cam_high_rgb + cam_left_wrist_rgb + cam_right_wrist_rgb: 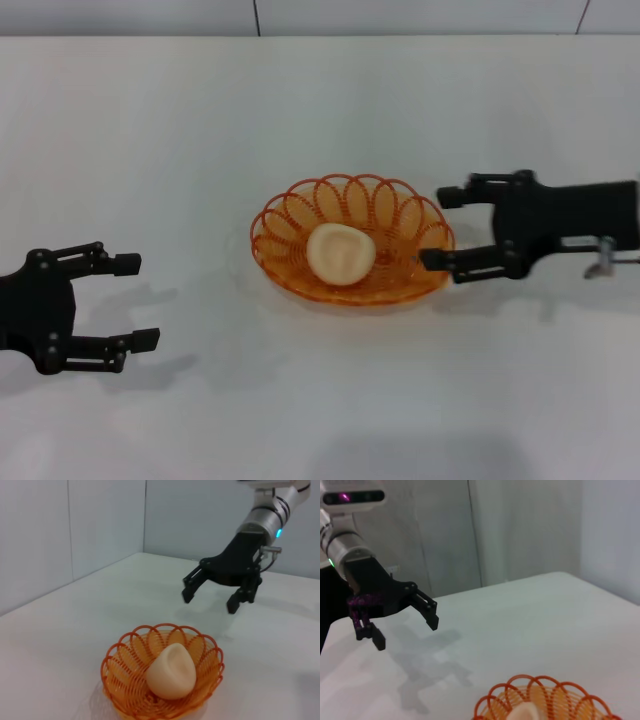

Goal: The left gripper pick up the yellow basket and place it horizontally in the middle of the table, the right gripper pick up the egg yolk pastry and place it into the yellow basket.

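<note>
The yellow basket (395,225) lies in the middle of the white table (200,140), long side across my view. The egg yolk pastry (341,254) rests inside it, tilted on the basket floor, also seen in the left wrist view as pastry (171,671) in basket (120,667). My right gripper (438,228) is open just beside the basket's right rim, holding nothing; it appears in the left wrist view as gripper (210,599). My left gripper (137,302) is open at the left, well away from the basket, seen too at gripper (405,628).
A wall with panel seams (255,15) runs behind the table's far edge. The table's corner and side edges show in the wrist views, with walls close behind.
</note>
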